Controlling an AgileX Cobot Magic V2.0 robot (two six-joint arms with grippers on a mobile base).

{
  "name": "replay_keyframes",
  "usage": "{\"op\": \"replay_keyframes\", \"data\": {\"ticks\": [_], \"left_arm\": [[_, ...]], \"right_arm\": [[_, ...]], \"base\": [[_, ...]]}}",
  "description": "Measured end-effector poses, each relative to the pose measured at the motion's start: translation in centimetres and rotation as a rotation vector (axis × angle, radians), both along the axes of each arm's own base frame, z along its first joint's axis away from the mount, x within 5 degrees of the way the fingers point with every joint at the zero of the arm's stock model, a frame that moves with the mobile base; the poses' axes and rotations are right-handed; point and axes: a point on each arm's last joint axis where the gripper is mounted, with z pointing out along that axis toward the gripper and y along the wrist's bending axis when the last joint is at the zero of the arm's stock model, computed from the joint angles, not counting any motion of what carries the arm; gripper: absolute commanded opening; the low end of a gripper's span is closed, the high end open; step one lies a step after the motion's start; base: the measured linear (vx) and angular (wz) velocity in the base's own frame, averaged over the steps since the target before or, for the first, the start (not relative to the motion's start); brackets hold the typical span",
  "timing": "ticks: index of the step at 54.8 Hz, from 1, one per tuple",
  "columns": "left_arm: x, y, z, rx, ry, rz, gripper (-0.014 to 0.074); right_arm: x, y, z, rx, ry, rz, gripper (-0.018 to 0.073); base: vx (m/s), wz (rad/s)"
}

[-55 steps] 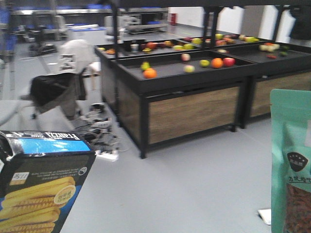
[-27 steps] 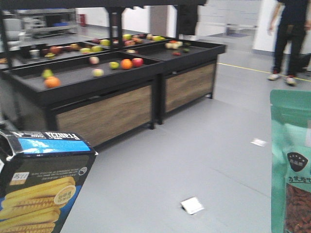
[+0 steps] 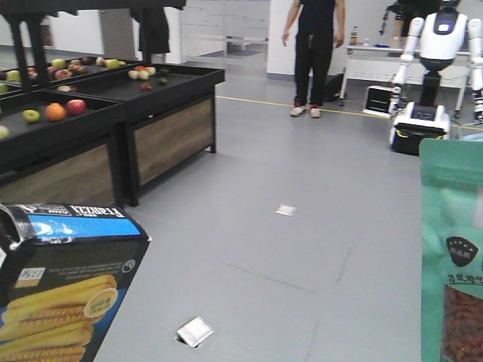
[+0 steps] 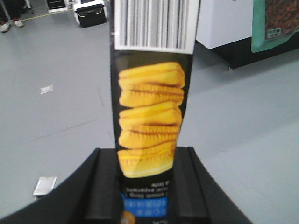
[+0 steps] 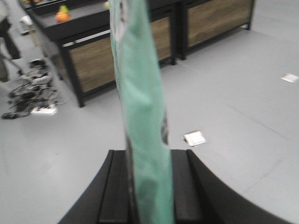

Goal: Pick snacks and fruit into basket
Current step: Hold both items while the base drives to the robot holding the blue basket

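- The left gripper (image 4: 145,182) clamps the Franzzi box (image 4: 148,107); the right gripper (image 5: 148,182) clamps the teal pouch (image 5: 140,93).
- The view has swung right and the fruit stands (image 3: 162,83) have slid left; the basket is only partly in sight at the right edge, so likely still travelling.

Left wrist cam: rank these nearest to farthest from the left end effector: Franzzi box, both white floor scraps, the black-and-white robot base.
1. Franzzi box: centre, clamped in the left end effector.
2. Near white scrap: on the floor, lower left.
3. Far white scrap: on the floor, left, farther out.
4. Robot base: top left, at the back.
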Motion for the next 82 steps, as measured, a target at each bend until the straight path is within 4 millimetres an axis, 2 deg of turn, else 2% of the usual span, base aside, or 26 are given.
{"op": "replay_keyframes", "data": {"ticks": [45, 82], "left_arm": [[0.0, 0.0, 0.0, -0.001, 0.001, 0.0, -0.001], [0.0, 0.0, 0.0, -0.001, 0.001, 0.0, -0.001]], "right_arm": [[0.0, 0.0, 0.0, 0.0, 0.0, 0.0, -0.0007], [0.0, 0.0, 0.0, 0.0, 0.0, 0.0, -0.0007]], "base": [[0.18, -0.61], [0.26, -0.14]]}}
